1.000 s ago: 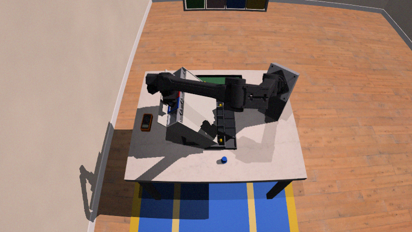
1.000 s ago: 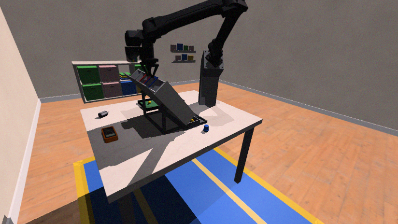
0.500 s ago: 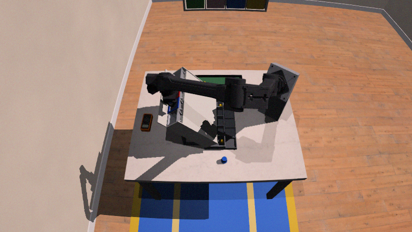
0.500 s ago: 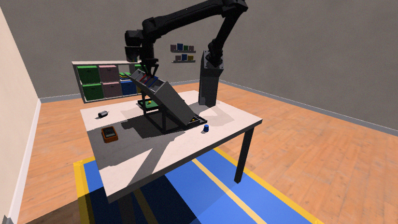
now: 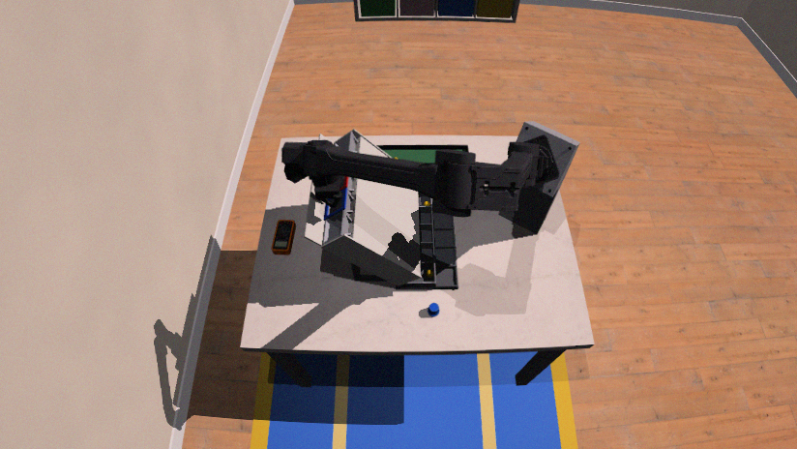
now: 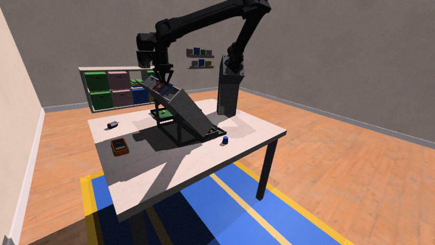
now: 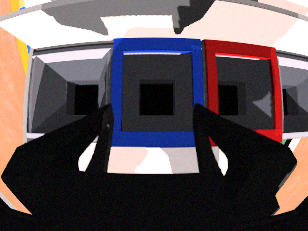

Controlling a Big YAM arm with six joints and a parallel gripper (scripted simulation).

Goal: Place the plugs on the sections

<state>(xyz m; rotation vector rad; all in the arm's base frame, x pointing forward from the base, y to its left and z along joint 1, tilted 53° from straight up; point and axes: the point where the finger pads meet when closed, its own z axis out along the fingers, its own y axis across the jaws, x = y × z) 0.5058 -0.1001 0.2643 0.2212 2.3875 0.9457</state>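
Setting: an indoor room fitted out as a workroom or playroom-style lab. A wooden plank floor (image 6: 350, 158) is bounded by grey walls and one cream wall (image 5: 111, 166) with pale skirting. A cubby shelf (image 6: 112, 88) with green, pink and blue fabric bins is placed against the back wall, and small wall shelves (image 6: 200, 57) with coloured boxes are mounted above. A blue rug with yellow stripes (image 6: 243, 209) is laid under the white table (image 6: 188, 164).
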